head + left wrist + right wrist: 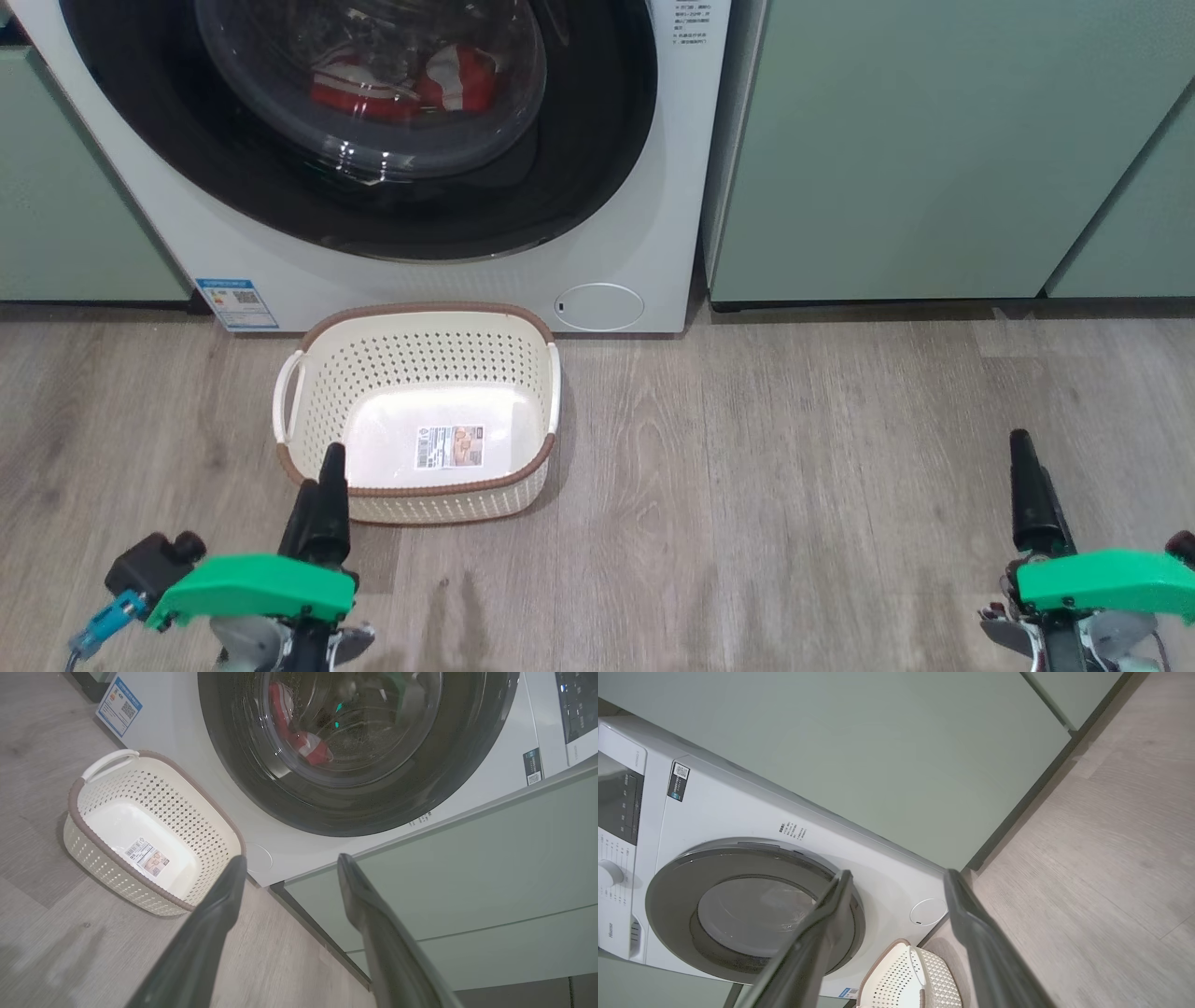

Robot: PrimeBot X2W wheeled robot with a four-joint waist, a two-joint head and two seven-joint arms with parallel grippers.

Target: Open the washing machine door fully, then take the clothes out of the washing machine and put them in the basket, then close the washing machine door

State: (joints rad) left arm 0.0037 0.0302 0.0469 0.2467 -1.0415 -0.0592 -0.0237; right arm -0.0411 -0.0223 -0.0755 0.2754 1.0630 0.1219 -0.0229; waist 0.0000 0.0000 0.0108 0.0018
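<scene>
The white washing machine (pixel 667 187) stands ahead with its black-rimmed round door (pixel 597 140) lying flat against its front. Through the door's glass I see the red and white clothes (pixel 401 84) in the drum. The empty cream basket (pixel 420 313) sits on the floor just before the machine. My left gripper (pixel 331 457) hangs open at the basket's near left corner. My right gripper (pixel 1022 448) hangs open over bare floor far to the right. In the left wrist view the open left gripper (pixel 292 858) points at the door (pixel 243 765), clothes (pixel 299 742) and basket (pixel 159 886). In the right wrist view the open right gripper (pixel 899 872) frames the machine's lower front.
Pale green cabinets (pixel 934 149) flank the machine on both sides. A small round white flap (pixel 598 306) and a blue sticker (pixel 236 303) mark the machine's lower front. Grey wood floor (pixel 794 485) gives free room right of the basket.
</scene>
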